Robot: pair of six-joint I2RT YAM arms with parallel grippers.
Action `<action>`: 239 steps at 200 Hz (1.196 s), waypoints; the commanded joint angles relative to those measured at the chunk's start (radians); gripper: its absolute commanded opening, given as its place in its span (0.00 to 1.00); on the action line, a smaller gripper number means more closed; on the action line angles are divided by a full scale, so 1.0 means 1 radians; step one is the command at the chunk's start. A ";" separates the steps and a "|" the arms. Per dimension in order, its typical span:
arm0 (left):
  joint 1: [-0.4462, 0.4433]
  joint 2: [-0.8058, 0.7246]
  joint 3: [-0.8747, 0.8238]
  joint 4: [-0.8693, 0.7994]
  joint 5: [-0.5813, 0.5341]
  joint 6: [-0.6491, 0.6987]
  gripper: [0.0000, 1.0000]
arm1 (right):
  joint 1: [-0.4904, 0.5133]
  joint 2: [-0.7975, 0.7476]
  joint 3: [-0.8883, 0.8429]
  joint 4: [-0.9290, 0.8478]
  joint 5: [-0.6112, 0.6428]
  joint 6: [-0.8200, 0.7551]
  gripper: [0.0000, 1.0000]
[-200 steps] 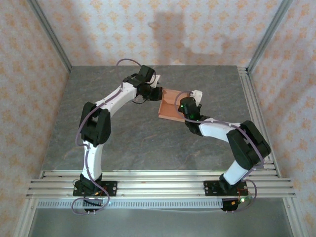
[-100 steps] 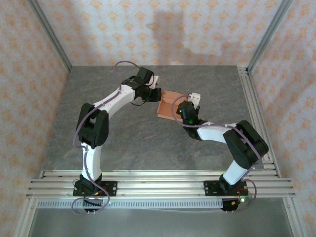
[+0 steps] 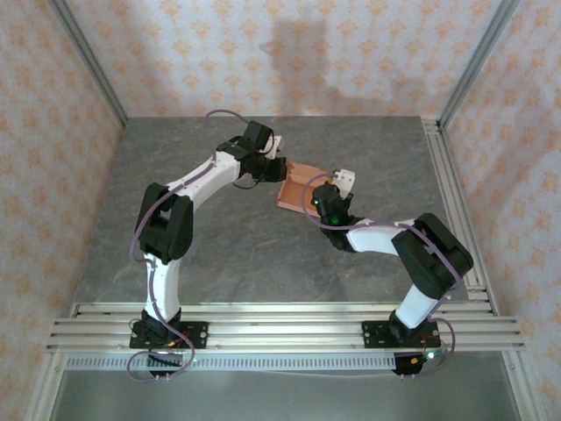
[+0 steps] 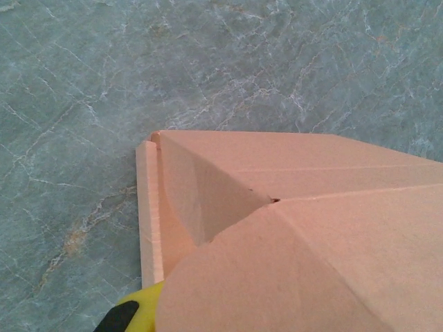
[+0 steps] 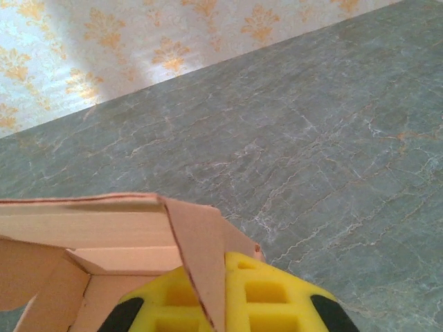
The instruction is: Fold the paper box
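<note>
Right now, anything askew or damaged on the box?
No damage visible. The paper box sits skewed to the table edges, unfinished: in the right wrist view one flap stands up between the yellow pads, and the left wrist view shows a small gap at an inner corner.

Soft even light, mild shadows

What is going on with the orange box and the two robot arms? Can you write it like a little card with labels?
thing: paper box, plain salmon-orange card
shape: partly folded, walls up, some flaps loose
where: far middle of the grey table
left jaws: shut on a flap at the box's far-left end
right jaws: shut on a wall at the box's near-right end
job: folding not finished
</note>
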 commanded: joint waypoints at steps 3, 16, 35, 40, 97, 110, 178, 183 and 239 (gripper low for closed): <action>-0.009 -0.032 -0.017 0.024 -0.006 -0.010 0.00 | 0.011 0.003 0.027 -0.043 0.053 0.068 0.00; -0.010 -0.032 -0.023 0.026 -0.004 -0.009 0.00 | 0.011 -0.009 0.049 -0.098 0.057 0.097 0.00; -0.009 -0.034 -0.032 0.031 -0.003 -0.009 0.00 | 0.011 -0.024 0.092 -0.194 0.057 0.147 0.00; -0.009 -0.035 -0.034 0.032 -0.004 -0.008 0.00 | 0.011 -0.027 0.097 -0.201 0.055 0.157 0.00; -0.009 -0.049 -0.061 0.056 -0.003 -0.016 0.00 | 0.011 -0.005 0.120 -0.232 0.046 0.189 0.00; -0.009 -0.052 -0.066 0.057 -0.002 -0.016 0.00 | 0.011 0.004 0.105 -0.208 0.045 0.197 0.00; -0.009 -0.055 -0.088 0.074 -0.002 -0.024 0.00 | 0.019 0.033 0.007 -0.065 0.054 0.217 0.00; -0.009 -0.057 -0.087 0.073 -0.002 -0.023 0.00 | 0.020 0.034 0.000 -0.054 0.052 0.209 0.00; -0.012 -0.081 -0.144 0.107 -0.009 -0.049 0.00 | 0.023 0.038 -0.084 0.122 -0.042 0.102 0.00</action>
